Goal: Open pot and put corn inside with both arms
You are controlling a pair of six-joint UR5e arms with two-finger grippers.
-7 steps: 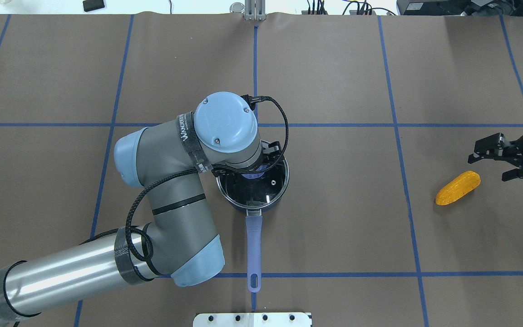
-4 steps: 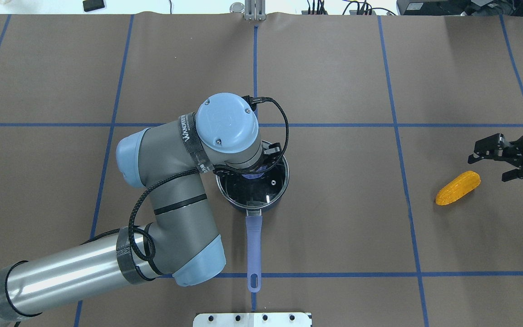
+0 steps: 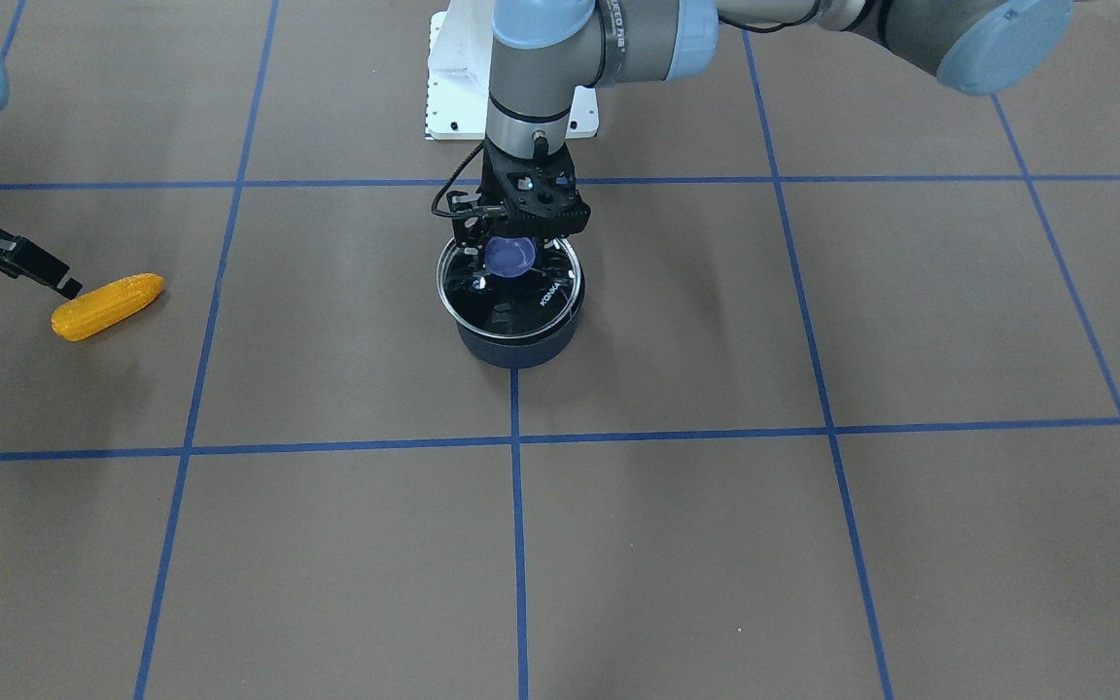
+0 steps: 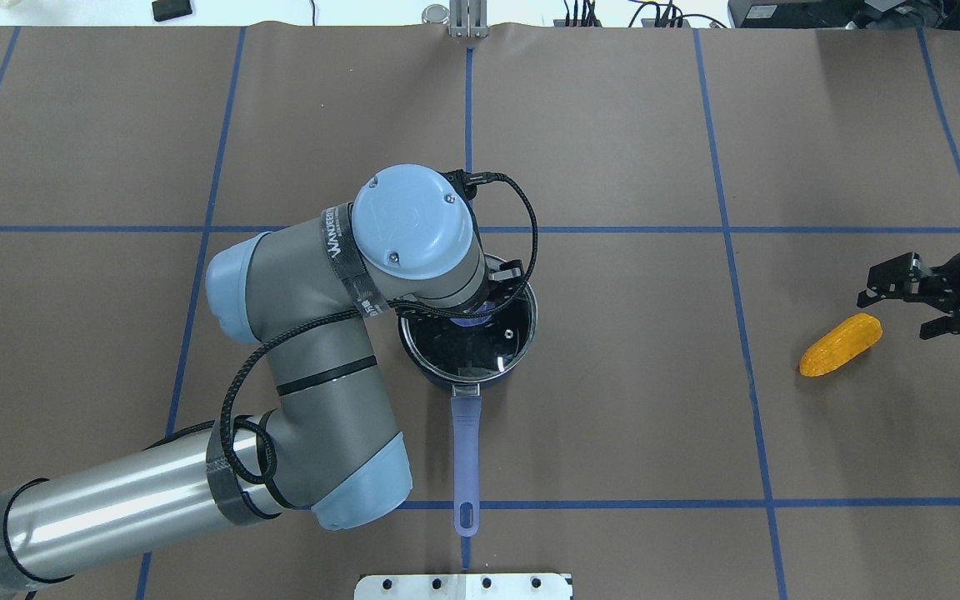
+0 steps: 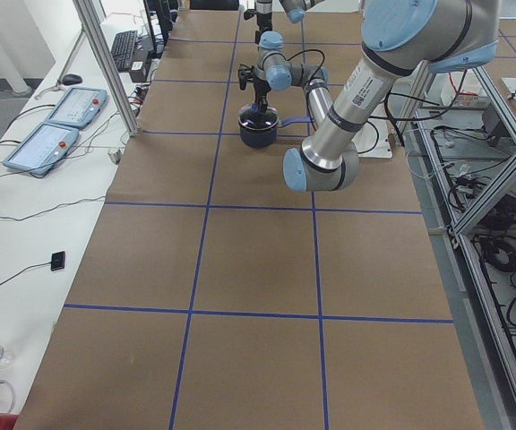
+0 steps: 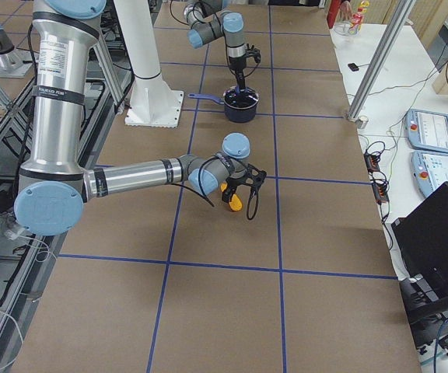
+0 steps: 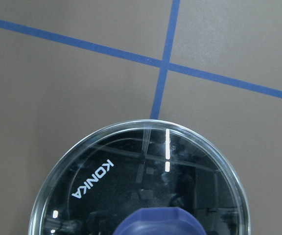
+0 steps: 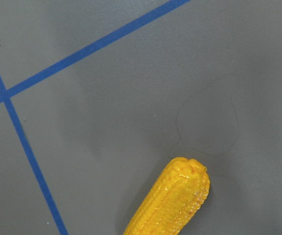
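Pot handle (image 4: 465,450): overhead view, not front-facing.

white "konka" printed on the glass lid (image 7: 142,169)

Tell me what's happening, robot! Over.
Left gripper shut on lid. Right gripper open near corn, not holding it. The lid covers pot, in the way.

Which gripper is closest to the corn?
The right gripper, open beside the corn; the left gripper is far off, gripping the lid at the pot.
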